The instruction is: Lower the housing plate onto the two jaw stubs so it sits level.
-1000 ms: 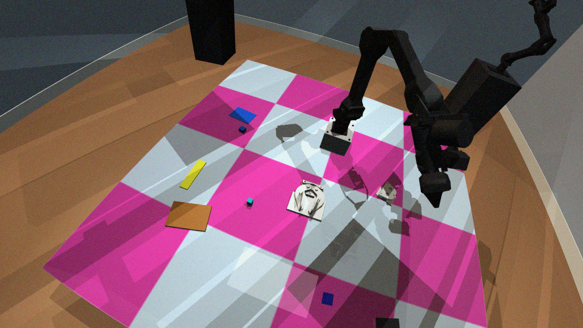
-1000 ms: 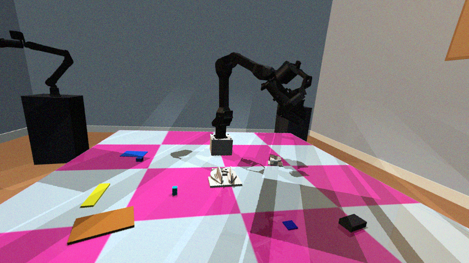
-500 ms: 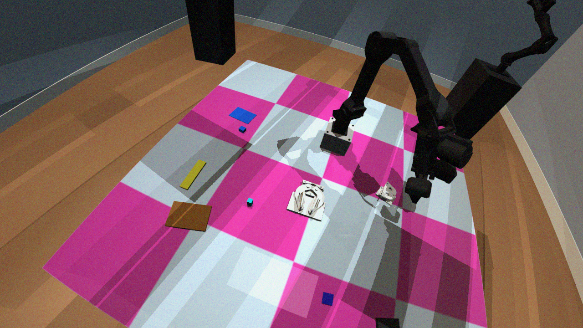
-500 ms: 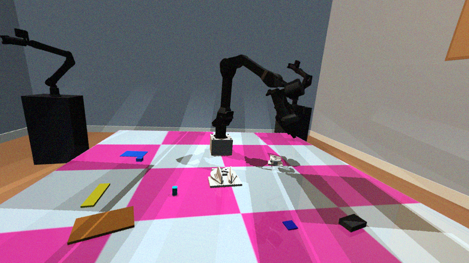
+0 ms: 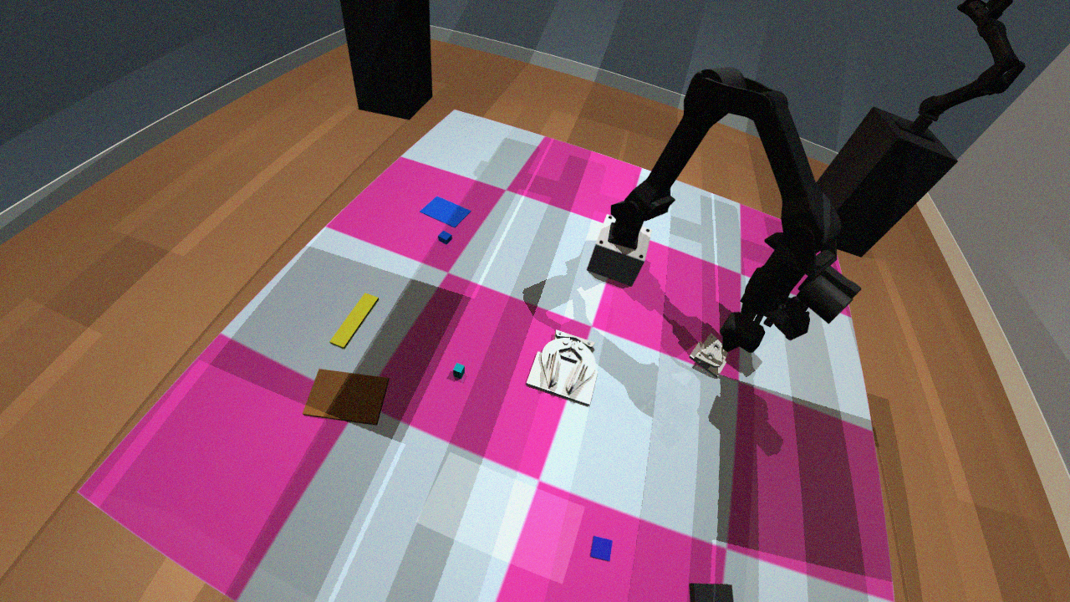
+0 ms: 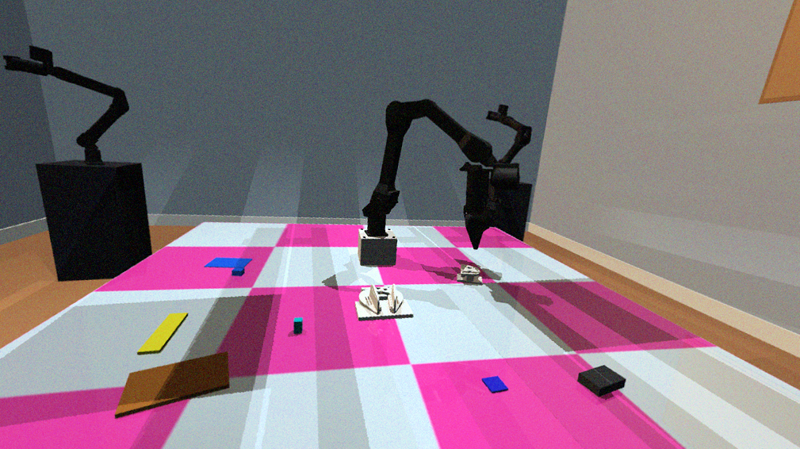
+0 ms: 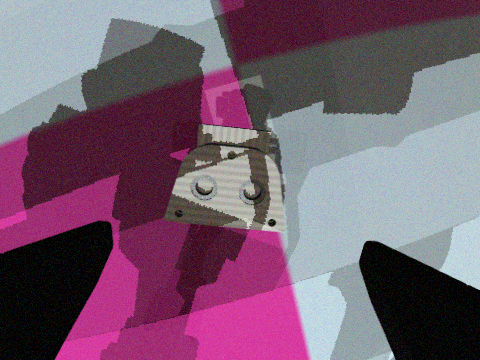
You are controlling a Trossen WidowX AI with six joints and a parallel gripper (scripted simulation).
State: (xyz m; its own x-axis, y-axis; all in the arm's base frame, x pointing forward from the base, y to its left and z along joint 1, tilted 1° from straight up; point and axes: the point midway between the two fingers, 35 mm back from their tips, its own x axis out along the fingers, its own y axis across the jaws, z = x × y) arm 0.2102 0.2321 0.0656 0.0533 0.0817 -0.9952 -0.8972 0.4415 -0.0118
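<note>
The housing plate (image 5: 707,356) (image 6: 469,277) (image 7: 227,192) is a small off-white part standing raised off the checkered table, right of the arm's base. The wrist view shows its top, with two ringed round holes and three small dark holes. What it rests on is mostly hidden. The off-white fixture (image 5: 564,392) (image 6: 383,315) stands apart, nearer the table's middle. Two slim jaws stand up on it in a V; their stubs are too small to make out. My gripper (image 5: 764,329) (image 6: 475,244) (image 7: 239,244) is open and empty above the housing plate, fingers pointing down.
A teal block (image 5: 458,370) (image 6: 297,325) stands left of the fixture. Farther left are a yellow strip (image 5: 354,320) (image 6: 163,333), a brown board (image 5: 347,397) (image 6: 177,383) and a blue sheet (image 5: 445,211) (image 6: 228,262). A black block (image 5: 710,593) (image 6: 601,380) lies toward the front right.
</note>
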